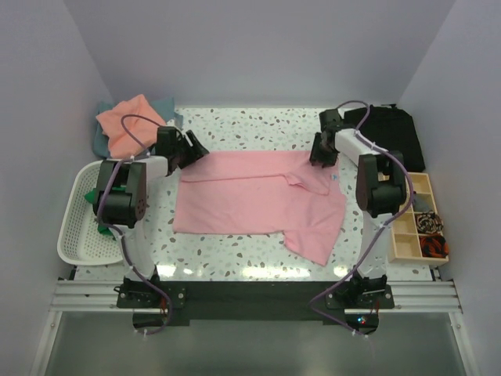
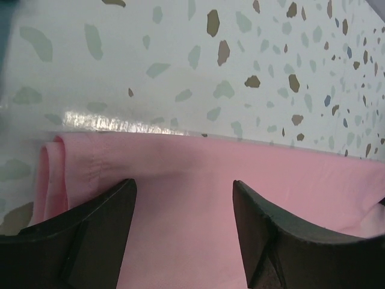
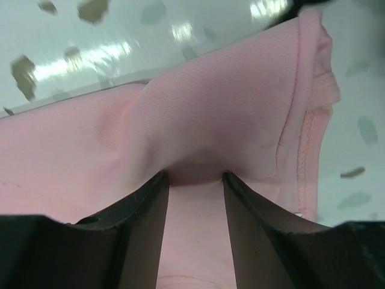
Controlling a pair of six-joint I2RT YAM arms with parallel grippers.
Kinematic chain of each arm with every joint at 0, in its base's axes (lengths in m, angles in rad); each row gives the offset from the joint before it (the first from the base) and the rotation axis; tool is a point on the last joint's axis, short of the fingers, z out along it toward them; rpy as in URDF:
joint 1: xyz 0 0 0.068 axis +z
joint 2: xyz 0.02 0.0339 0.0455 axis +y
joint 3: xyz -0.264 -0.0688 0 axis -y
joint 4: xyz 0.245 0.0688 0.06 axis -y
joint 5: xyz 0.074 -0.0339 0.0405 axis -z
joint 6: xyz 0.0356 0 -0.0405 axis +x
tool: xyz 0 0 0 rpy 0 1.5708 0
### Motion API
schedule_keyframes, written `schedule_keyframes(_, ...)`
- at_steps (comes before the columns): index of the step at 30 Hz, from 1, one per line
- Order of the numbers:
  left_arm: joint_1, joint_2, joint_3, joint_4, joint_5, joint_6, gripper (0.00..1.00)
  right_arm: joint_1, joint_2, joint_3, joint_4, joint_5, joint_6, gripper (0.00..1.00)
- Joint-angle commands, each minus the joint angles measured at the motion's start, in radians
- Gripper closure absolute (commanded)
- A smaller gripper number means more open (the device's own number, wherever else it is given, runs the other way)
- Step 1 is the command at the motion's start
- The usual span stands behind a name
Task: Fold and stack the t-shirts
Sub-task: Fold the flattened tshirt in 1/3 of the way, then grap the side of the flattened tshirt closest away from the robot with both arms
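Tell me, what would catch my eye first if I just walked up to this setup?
Probably the light pink t-shirt, spread half-folded across the middle of the speckled table, with both robot arms reaching over its far edge. The right gripper stands part open over one end of the pink cloth, while the left gripper stands open over the shirt's other end. A salmon-orange t-shirt lies crumpled at the far left.

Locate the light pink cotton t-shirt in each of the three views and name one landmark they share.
Top external: light pink cotton t-shirt spread at table centre.
Left wrist: fills the lower half, its folded edge at left.
Right wrist: fills most of the frame, bunched under the parted fingers.
Shared landmark: speckled white tabletop.
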Motion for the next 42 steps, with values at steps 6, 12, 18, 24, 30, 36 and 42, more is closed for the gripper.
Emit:
schedule_keyframes(6,0.007,0.028,0.076,-0.082,-0.089,0.052,0.29,0.001,0.124,0.273,-0.047,-0.019,-0.074,0.5)
schedule_keyframes(12,-0.005,-0.181,0.024,-0.009,-0.056,0.054,0.27,0.0,-0.235,-0.01,0.157,-0.048,-0.078,0.3)
schedule_keyframes(18,-0.046,-0.435,-0.101,-0.191,-0.188,0.059,0.24,0.003,-0.536,-0.257,0.056,-0.008,-0.014,0.22)
schedule_keyframes(24,-0.051,-0.749,-0.445,-0.341,-0.216,0.003,0.24,0.003,-0.804,-0.639,0.004,-0.085,0.084,0.22)
schedule_keyframes(30,-0.055,-1.054,-0.638,-0.485,-0.228,-0.066,0.23,0.004,-1.101,-0.842,-0.149,-0.079,0.165,0.23)
schedule_keyframes(36,-0.075,-1.164,-0.728,-0.567,-0.288,-0.138,0.24,0.053,-1.211,-0.926,-0.235,-0.063,0.319,0.28)
schedule_keyframes(42,-0.074,-1.125,-0.744,-0.57,-0.331,-0.185,0.24,0.087,-1.288,-1.015,-0.234,-0.073,0.413,0.28)
